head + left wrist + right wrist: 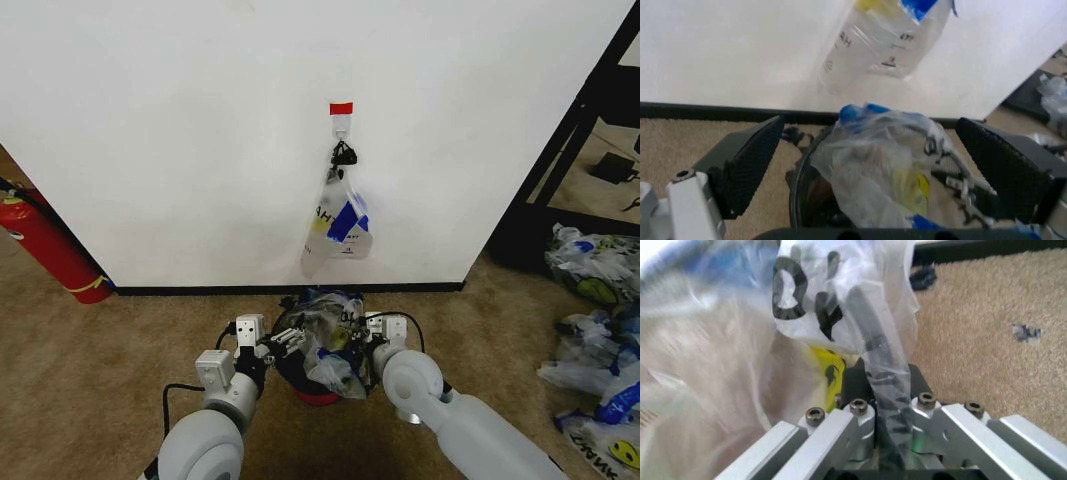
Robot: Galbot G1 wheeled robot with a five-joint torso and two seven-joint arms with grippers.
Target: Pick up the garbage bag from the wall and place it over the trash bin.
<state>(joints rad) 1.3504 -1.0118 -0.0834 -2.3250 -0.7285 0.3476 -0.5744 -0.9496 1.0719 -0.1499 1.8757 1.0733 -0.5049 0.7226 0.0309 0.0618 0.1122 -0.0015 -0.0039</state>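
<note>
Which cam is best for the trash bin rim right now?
Left wrist view: the trash bin rim curves beneath the garbage bag. Head view shows its dark left side and rim, and a red sliver of its base. Right wrist view is plastic and carpet; no rim discernible.

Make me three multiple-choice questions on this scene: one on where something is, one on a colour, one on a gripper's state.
1. Where is the bin?
A) between the grippers
B) beside the extinguisher
C) in the bag heap

2. What colour is the tape above the hook?
A) blue
B) red
C) yellow

3. How is the left gripper?
A) shut on the hook
B) shut, empty
C) open

Answers:
1 A: the left gripper and right gripper flank it.
2 B: it is a red strip on the white wall.
3 C: its fingers stand wide apart, either side of the bag.
</note>
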